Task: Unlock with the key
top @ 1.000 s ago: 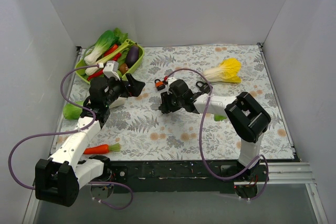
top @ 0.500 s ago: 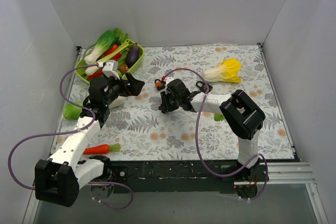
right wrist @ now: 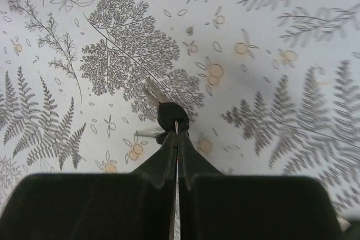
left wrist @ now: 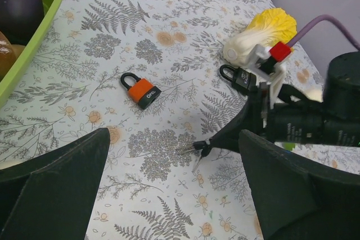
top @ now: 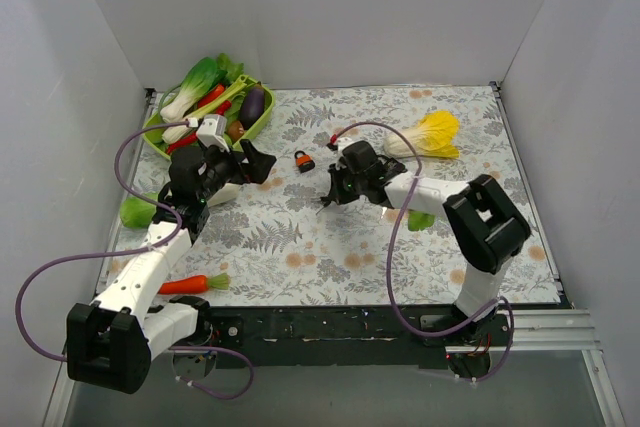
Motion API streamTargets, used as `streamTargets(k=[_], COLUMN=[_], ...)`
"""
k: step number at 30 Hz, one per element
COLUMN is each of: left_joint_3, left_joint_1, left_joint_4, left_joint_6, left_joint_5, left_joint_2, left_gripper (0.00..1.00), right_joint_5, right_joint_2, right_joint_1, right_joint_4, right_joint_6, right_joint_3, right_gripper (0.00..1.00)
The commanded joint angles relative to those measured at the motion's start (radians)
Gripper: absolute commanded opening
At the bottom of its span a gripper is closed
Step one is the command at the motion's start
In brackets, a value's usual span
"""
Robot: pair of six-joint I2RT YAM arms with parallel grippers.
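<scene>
An orange padlock [top: 303,160] [left wrist: 142,90] lies on the fern-patterned mat, its shackle pointing to the far left. My right gripper [top: 329,197] [right wrist: 176,132] is shut on the black head of a key [right wrist: 172,115] [left wrist: 197,149]. The silver blade [right wrist: 152,93] sticks out ahead, and a second small key dangles beside it. The key sits low over the mat, to the right of and nearer than the orange padlock. A black padlock [left wrist: 239,75] lies near the right wrist. My left gripper [top: 255,162] [left wrist: 174,195] stands wide open, holding nothing, left of the orange padlock.
A green tray [top: 262,119] of toy vegetables sits at the far left corner. A yellow napa cabbage [top: 430,135] lies at the back right. A carrot [top: 190,284] and a green vegetable [top: 135,210] lie by the left arm. White walls enclose the mat.
My right gripper has closed on the key and moved right, away from the orange padlock, which now lies uncovered. The left arm has not moved.
</scene>
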Motion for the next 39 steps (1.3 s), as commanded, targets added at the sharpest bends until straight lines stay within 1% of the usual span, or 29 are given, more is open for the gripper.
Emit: streamTargets(k=[1, 5, 6, 11, 13, 15, 16, 17, 20, 21, 24, 27, 29, 31, 33, 35, 39], left_joint_3=[0.01, -0.002, -0.014, -0.051, -0.046, -0.046, -0.048, -0.051, -0.037, -0.022, 0.044, 0.069, 0.069, 0.069, 0.07, 0.06, 0.015], left_joint_1=[-0.004, -0.006, -0.007, -0.025, -0.026, -0.03, -0.035, -0.047, -0.09, -0.102, -0.148, -0.173, -0.19, -0.206, -0.233, -0.254, -0.275], left_joint_4=[0.036, 0.064, 0.085, 0.146, 0.16, 0.194, 0.212, 0.232, 0.314, 0.321, 0.291, 0.323, 0.34, 0.349, 0.319, 0.289, 0.303], left_joint_6=[0.023, 0.05, 0.056, 0.059, 0.01, -0.049, -0.116, -0.154, -0.226, -0.228, -0.201, -0.217, -0.218, -0.203, -0.163, -0.139, -0.123], left_joint_5=[0.076, 0.185, 0.24, 0.38, 0.449, 0.478, 0.495, 0.519, 0.575, 0.584, 0.636, 0.691, 0.701, 0.711, 0.717, 0.722, 0.73], left_joint_2=[0.02, 0.043, 0.044, 0.054, 0.055, 0.055, 0.055, 0.058, 0.08, 0.092, 0.155, 0.193, 0.198, 0.193, 0.189, 0.173, 0.141], left_gripper=[0.98, 0.98, 0.98, 0.98, 0.98, 0.98, 0.98, 0.98, 0.98, 0.98, 0.98, 0.98, 0.98, 0.98, 0.98, 0.98, 0.98], right_joint_5=[-0.054, -0.053, -0.074, -0.155, -0.198, -0.25, -0.27, -0.29, -0.393, -0.437, -0.502, -0.572, -0.62, -0.652, -0.688, -0.702, -0.702], right_joint_2=[-0.195, -0.353, -0.377, -0.519, -0.556, -0.606, -0.621, -0.647, -0.68, -0.684, -0.698, -0.704, -0.709, -0.709, -0.712, -0.714, -0.715], right_joint_1=[-0.046, -0.074, -0.078, -0.097, -0.103, -0.105, -0.108, -0.106, -0.108, -0.108, -0.108, -0.109, -0.109, -0.109, -0.109, -0.111, -0.111], right_joint_4=[-0.006, -0.089, -0.104, -0.157, -0.172, -0.171, -0.164, -0.154, -0.146, -0.146, -0.164, -0.178, -0.171, -0.143, -0.12, -0.083, -0.066], right_joint_6=[-0.046, -0.098, -0.109, -0.137, -0.149, -0.154, -0.16, -0.164, -0.186, -0.189, -0.194, -0.197, -0.18, -0.145, -0.097, -0.066, -0.014], right_joint_3=[-0.059, -0.104, -0.116, -0.163, -0.173, -0.191, -0.197, -0.203, -0.216, -0.21, -0.193, -0.162, -0.151, -0.145, -0.145, -0.142, -0.139], right_gripper=[0.01, 0.01, 0.01, 0.01, 0.01, 0.01, 0.01, 0.01, 0.01, 0.01, 0.01, 0.01, 0.01, 0.01, 0.01, 0.01, 0.01])
